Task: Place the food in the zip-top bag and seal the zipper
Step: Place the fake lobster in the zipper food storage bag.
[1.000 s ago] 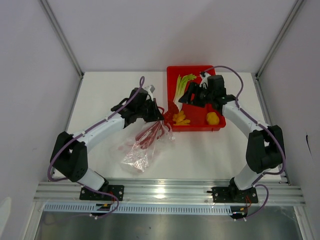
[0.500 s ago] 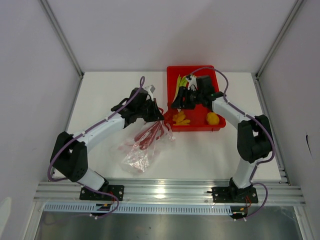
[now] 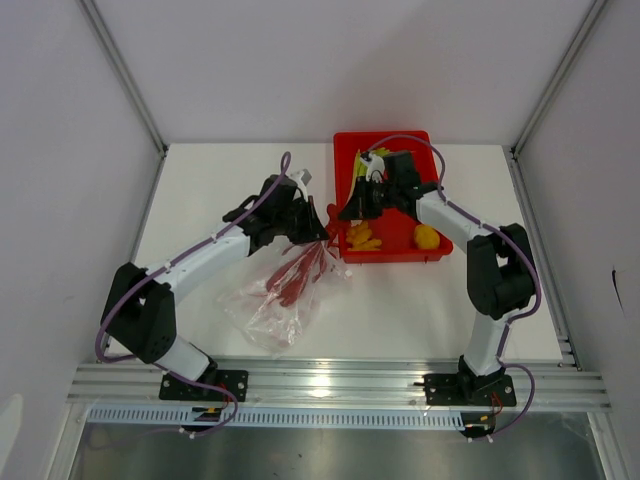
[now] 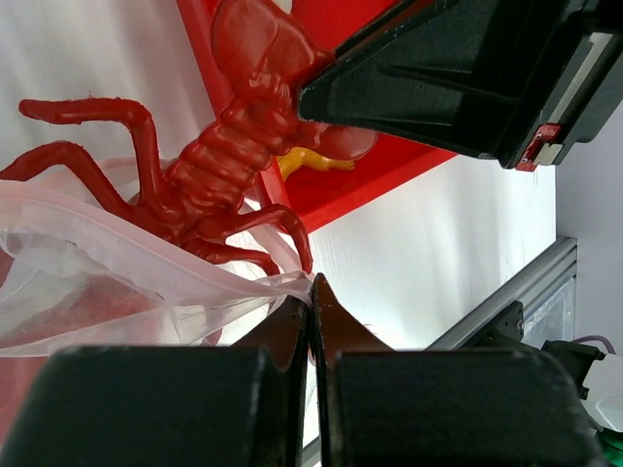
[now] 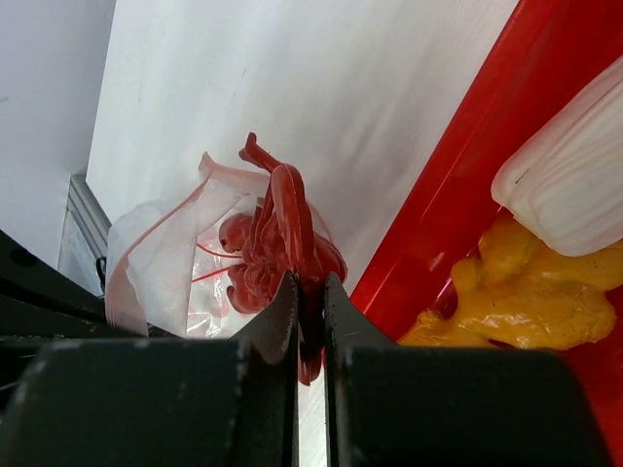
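The clear dotted zip-top bag (image 3: pixel 280 300) lies on the table in front of the left arm. My left gripper (image 3: pixel 316 226) is shut on the bag's mouth edge (image 4: pixel 282 284), holding it up. The red lobster (image 3: pixel 302 268) lies head-first in the bag's mouth (image 5: pixel 175 253), with its tail end sticking out towards the tray. My right gripper (image 3: pixel 345 212) is shut on that tail, and the red body (image 5: pixel 284 229) shows just beyond its tips (image 5: pixel 310 292). In the left wrist view the lobster (image 4: pixel 229 146) lies over the bag (image 4: pixel 88 282). The green-and-white stalk (image 3: pixel 360 166) and yellow pieces (image 3: pixel 362 238) lie in the tray.
The red tray (image 3: pixel 400 215) stands at the back middle-right, its near-left wall (image 5: pixel 458 185) right beside my right gripper. Another yellow piece (image 3: pixel 427 237) sits at its front right. The stalk's white end (image 5: pixel 574 185) lies over a yellow piece (image 5: pixel 526 292). A metal rail (image 3: pixel 330 380) runs along the near edge.
My right gripper has swung left from above the tray to the tray's left wall and shut on the lobster's tail. The bag has spread a little. The left gripper has stayed in place.
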Controlling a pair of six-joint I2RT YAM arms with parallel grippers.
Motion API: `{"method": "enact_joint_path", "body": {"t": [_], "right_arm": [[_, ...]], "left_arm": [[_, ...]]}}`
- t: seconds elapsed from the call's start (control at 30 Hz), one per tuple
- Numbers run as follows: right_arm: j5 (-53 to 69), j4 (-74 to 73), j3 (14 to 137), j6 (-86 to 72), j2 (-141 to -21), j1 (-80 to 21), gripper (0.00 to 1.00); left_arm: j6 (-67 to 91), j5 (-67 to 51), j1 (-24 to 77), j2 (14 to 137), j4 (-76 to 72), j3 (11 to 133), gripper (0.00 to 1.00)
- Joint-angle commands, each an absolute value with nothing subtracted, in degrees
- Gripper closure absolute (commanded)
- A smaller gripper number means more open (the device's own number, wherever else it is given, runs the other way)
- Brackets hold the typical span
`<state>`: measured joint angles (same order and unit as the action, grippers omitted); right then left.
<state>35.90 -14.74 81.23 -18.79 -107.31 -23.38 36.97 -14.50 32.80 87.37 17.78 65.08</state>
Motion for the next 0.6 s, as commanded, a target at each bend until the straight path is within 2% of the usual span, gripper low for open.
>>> {"method": "enact_joint_path", "body": {"t": [0.0, 0.33, 0.43, 0.5, 0.57], "right_arm": [[35.7, -14.9, 82.7, -16.9, -105.1, -23.7, 1.00], [30.8, -14.5, 80.2, -18.9, -97.7, -24.4, 1.00], [20.1, -20.6, 81.7, -25.9, -94.5, -26.0, 1.00], [16.9, -23.9, 82.4, -27.4, -90.5, -28.6, 1.00], [8.7, -26.1, 82.8, -27.7, -86.5, -31.5, 1.00]], "left_arm": [[35.5, -14.0, 33.2, 87.5, 17.0, 67.8, 0.99], [34.4, -12.3, 33.2, 85.5, 19.0, 67.9, 0.99], [33.8, -10.8, 33.0, 83.4, 16.5, 66.0, 0.99], [33.8, -11.8, 32.8, 81.7, 14.6, 63.5, 0.99], [33.4, -12.4, 32.8, 80.6, 12.5, 61.5, 0.99]]}}
